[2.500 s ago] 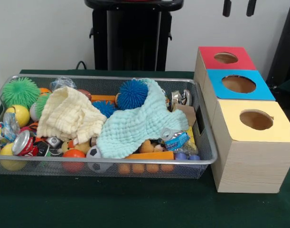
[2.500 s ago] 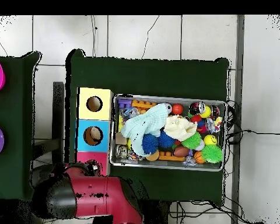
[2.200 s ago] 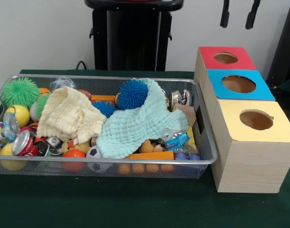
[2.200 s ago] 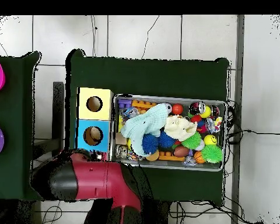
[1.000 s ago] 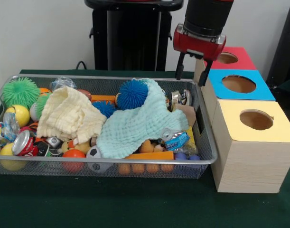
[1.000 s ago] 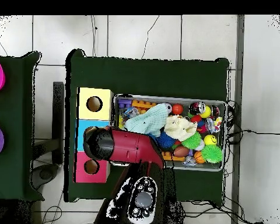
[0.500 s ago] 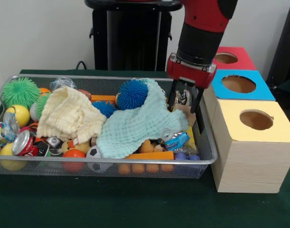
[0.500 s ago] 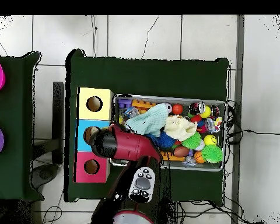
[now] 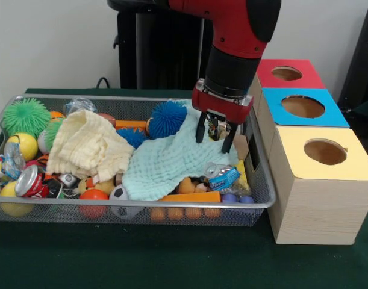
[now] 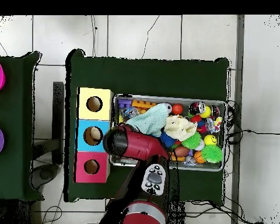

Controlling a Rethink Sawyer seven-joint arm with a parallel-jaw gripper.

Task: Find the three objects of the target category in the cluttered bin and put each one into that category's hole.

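The silver wire-mesh bin (image 9: 265,195) is full of toys, with a mint cloth (image 9: 171,159) and a pale yellow cloth (image 9: 87,147) on top. My gripper (image 9: 213,139) is open and hangs low over the bin's right end, its fingertips (image 9: 200,134) at the mint cloth's right edge, in front of a shiny crushed can. The hole (image 9: 325,152) is a round cut-out in the yellow-topped box (image 9: 319,205) right of the bin. In the overhead view the arm (image 10: 133,144) covers the bin's (image 10: 221,166) left end, beside the blue-topped box.
A blue-topped box (image 9: 304,107) and a red-topped box (image 9: 286,73) stand behind the yellow one. The bin holds spiky green (image 9: 25,116) and blue (image 9: 168,119) balls, a red can (image 9: 32,180), a soccer ball (image 9: 118,195) and a crushed blue-label plastic bottle.
The arm has swung from the far right corner, past the boxes, down and left into the bin's right end. The gripper has stayed open. Nothing in the bin has moved.
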